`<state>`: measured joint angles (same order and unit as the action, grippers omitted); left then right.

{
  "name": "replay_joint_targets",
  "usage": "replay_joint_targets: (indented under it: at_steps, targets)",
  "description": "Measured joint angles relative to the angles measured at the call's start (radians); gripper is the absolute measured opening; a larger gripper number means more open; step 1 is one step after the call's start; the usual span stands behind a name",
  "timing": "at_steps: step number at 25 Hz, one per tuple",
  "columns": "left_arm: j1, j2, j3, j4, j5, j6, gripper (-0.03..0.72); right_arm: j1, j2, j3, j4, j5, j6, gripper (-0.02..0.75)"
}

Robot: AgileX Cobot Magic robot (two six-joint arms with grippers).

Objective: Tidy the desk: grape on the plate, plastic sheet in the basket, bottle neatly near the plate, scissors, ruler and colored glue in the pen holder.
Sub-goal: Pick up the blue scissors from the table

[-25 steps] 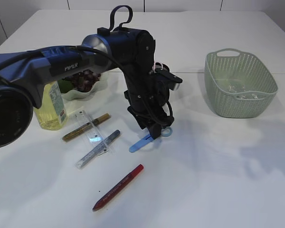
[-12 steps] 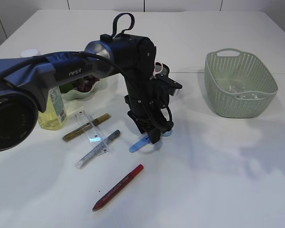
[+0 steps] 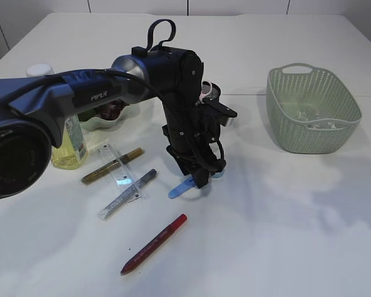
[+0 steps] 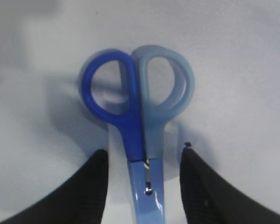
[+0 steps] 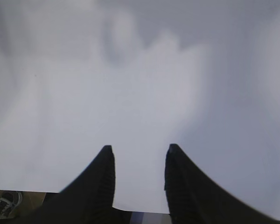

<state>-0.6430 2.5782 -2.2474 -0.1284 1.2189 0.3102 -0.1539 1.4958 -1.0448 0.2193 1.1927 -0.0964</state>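
While the arm hides the scissors [image 4: 142, 121] handles from outside, the left pincer [image 4: 142, 179] straddles them, fingers apart, untouched.

White table [image 3: 284, 235], a shoe [image 5: 7, 201] on the floor past its edge

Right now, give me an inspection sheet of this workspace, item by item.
Surface: white table, bare at the front right.
Job's things: blue-handled scissors flat on the table; clear plastic ruler across two glitter glue pens; red glue pen nearest the camera; yellow liquid bottle; grapes on white plate; green woven basket.
Clutter: nothing seen.
Grippers: left gripper open, straddling the scissors; right gripper open, empty.
Cables: black loop on left arm.
Surroundings: white wall.
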Motion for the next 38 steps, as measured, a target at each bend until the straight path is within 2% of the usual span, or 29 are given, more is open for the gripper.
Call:
replay_joint_targets:
  at_steps: [8, 14, 19, 38]
  targets:
    - [0.000, 0.002, -0.002, 0.006, 0.000, 0.007, 0.258, 0.000, 0.000, 0.000, 0.000, 0.002, 0.000, 0.305]
    - [0.000, 0.007, -0.004, 0.008, 0.000, 0.007, 0.226, 0.000, 0.000, 0.000, 0.000, 0.002, 0.000, 0.305]
    - [0.000, 0.008, -0.006, 0.008, 0.000, 0.009, 0.163, 0.000, 0.000, 0.000, 0.000, 0.002, 0.000, 0.305]
    - [0.000, 0.008, -0.006, 0.018, 0.000, -0.014, 0.159, 0.000, 0.000, 0.000, 0.000, 0.002, 0.000, 0.305]
